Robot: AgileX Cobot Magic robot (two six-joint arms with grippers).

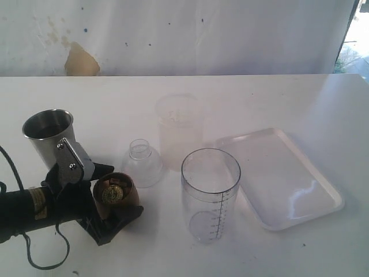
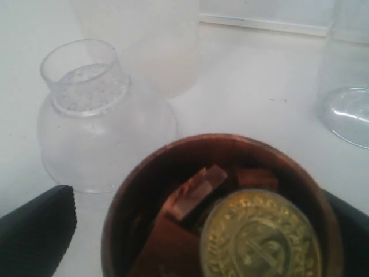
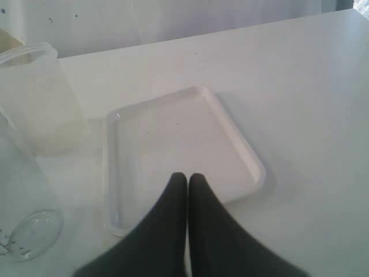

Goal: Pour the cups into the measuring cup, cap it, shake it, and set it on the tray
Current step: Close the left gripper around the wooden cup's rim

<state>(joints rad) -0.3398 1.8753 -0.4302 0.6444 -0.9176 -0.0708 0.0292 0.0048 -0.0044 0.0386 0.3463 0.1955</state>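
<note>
Brown wooden cup [image 1: 115,193] sits between the fingers of the left gripper [image 1: 121,191], whose jaws stand wide on either side of it. Whether they touch it is hard to tell. Inside lies what looks like a gold coin [image 2: 259,236]. The steel tumbler [image 1: 49,135] stands just beside that gripper's body, and the measuring cup [image 1: 210,196] stands near, ahead of its fingertips and off to one side. The right gripper [image 3: 187,179], jaws pressed together and empty, hangs short of the tray [image 3: 173,133].

The left arm [image 1: 23,208] reached in low from the side, the left gripper [image 1: 118,193] spread wide. The right gripper [image 3: 187,180] hung with fingers pressed together.
</note>
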